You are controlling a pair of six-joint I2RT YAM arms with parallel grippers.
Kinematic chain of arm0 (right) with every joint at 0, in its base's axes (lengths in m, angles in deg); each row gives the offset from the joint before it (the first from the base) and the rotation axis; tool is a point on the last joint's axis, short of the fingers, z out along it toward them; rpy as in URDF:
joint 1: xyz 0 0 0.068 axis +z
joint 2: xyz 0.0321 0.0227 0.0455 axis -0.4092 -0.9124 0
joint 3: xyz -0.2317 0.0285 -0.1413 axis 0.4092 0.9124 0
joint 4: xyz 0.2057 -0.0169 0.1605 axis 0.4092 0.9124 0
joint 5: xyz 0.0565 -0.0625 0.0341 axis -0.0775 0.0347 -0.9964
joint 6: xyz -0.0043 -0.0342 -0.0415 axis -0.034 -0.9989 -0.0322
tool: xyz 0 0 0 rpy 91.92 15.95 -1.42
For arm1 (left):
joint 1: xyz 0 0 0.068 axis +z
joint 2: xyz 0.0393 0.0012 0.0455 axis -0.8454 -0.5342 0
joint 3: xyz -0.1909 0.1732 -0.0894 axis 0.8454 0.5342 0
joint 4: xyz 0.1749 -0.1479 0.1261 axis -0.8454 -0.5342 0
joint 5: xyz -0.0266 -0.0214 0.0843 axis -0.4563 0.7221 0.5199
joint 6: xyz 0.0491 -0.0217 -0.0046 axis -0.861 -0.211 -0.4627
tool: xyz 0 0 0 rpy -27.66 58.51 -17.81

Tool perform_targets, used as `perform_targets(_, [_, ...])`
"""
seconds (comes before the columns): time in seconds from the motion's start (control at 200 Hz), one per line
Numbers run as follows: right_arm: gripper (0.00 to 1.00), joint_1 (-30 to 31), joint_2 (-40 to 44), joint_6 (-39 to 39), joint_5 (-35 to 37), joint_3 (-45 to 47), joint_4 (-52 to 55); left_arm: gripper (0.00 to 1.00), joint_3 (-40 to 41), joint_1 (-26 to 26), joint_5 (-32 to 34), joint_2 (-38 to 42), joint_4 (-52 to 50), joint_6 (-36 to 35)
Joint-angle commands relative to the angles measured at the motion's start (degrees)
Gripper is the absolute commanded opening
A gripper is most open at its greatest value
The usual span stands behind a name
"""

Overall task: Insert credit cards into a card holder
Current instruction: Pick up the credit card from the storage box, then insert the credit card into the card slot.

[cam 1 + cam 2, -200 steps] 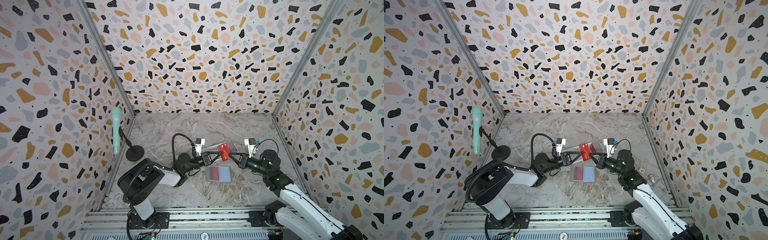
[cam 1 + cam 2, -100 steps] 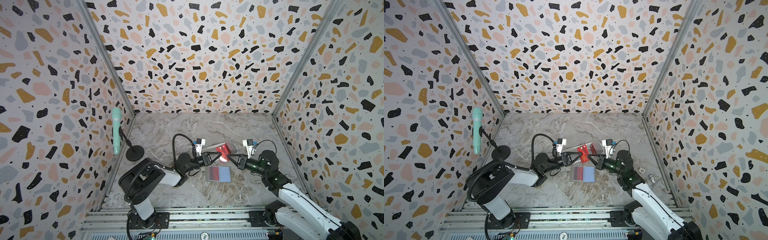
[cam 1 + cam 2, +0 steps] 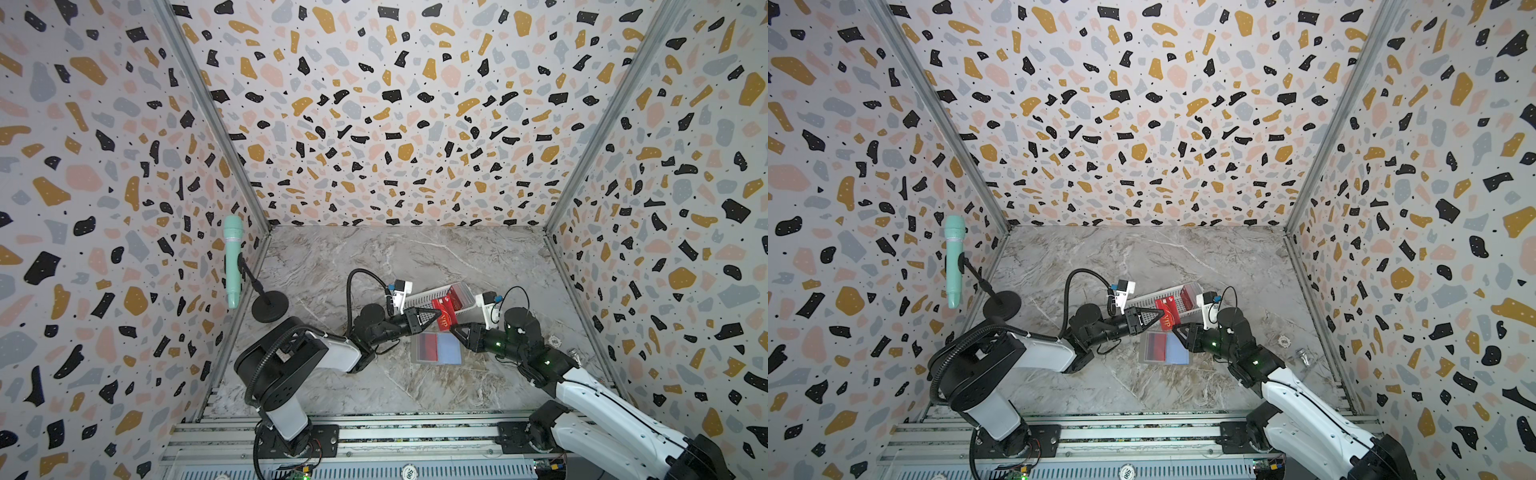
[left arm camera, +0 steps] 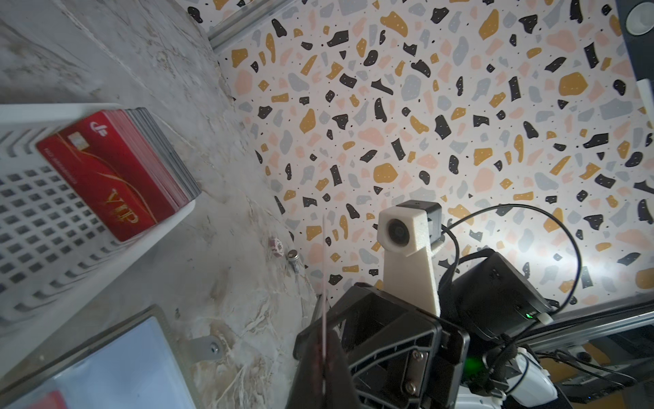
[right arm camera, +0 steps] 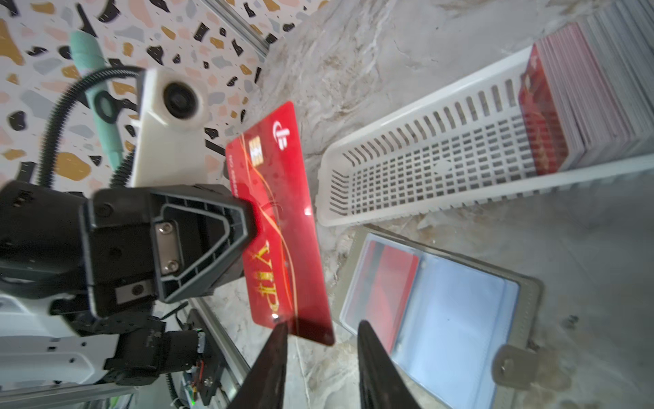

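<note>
L pincer [image 3: 437,313] is clamped on one red VIP card [image 3: 447,309], held edge-up off the tabletop [image 3: 374,257], low and just right of centre in both top views. R pincer [image 5: 322,323] is partly open, fingers [image 5: 274,354] apart by the card's free corner; contact unclear. The card holder [image 3: 451,350] lies open just below them in frame, w/ a sleeved red card [image 3: 428,347] in its frame-left half. The white basket [image 3: 417,298] sits just above, w/ the card stack [image 3: 457,296] at its frame-right end.
</note>
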Motion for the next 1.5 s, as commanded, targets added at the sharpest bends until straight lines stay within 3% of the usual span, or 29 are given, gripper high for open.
perform_targets(0.0, [0.37,3.4,0.4,-2.5,9.6,-0.9,7.7,0.04,-0.2,0.4,-1.6,2.5,-7.1,-6.1])
perform_targets(0.15, [0.38,6.7,-2.0,-2.8,14.1,0.4,9.7,0.05,-1.0,0.4,-1.3,3.6,-13.2,-9.5])
perform_targets(0.521, [0.38,6.9,-4.4,-1.1,18.3,3.9,7.8,0.07,-3.8,-0.1,0.4,2.6,-22.5,-14.3])
perform_targets(0.891, [0.38,6.7,-4.9,1.3,17.8,7.0,4.7,0.08,-4.1,-1.4,2.0,2.5,-29.0,-19.6])
perform_targets(1.327, [0.37,3.4,-5.9,2.2,14.0,8.5,1.4,0.08,-9.0,-1.4,3.3,1.1,-43.5,-28.0])
perform_targets(1.497, [0.37,2.7,-8.0,1.2,12.6,8.6,-0.2,0.08,-10.4,-1.4,2.7,-0.3,-44.8,-26.5])
